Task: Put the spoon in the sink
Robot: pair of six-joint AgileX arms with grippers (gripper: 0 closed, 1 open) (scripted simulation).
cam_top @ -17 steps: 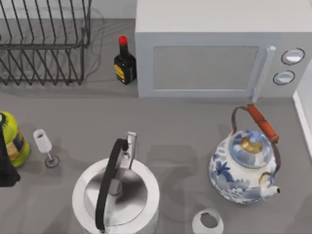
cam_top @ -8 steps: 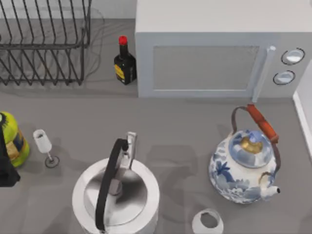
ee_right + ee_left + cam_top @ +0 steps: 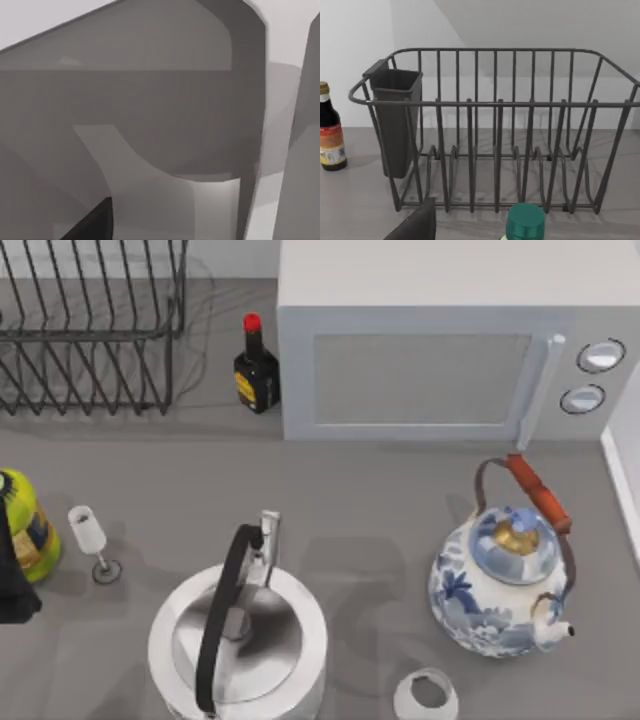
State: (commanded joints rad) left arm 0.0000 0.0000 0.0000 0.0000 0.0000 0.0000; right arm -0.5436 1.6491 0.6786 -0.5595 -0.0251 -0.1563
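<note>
Top view: left gripper (image 3: pixel 10 585) beside yellow-green bottle (image 3: pixel 28 525) at left edge.

The table (image 3: pixel 380 500) is coloured grey, the microwave (image 3: pixel 440 340) pale grey. A blue floral pattern on white is borne by the teapot (image 3: pixel 500 590), with a gold knob and an orange-red grip. The kettle (image 3: pixel 238 640) is silver with a black handle. The bottle (image 3: pixel 256 368) is dark, red-capped, yellow-labelled. The rack (image 3: pixel 495 130) is dark grey.

Between earlier frames and now, nothing on my table (image 3: pixel 380 490) has moved; only the faint shadows at lower centre, beside the steel kettle (image 3: pixel 238 645), have shifted slightly.
</note>
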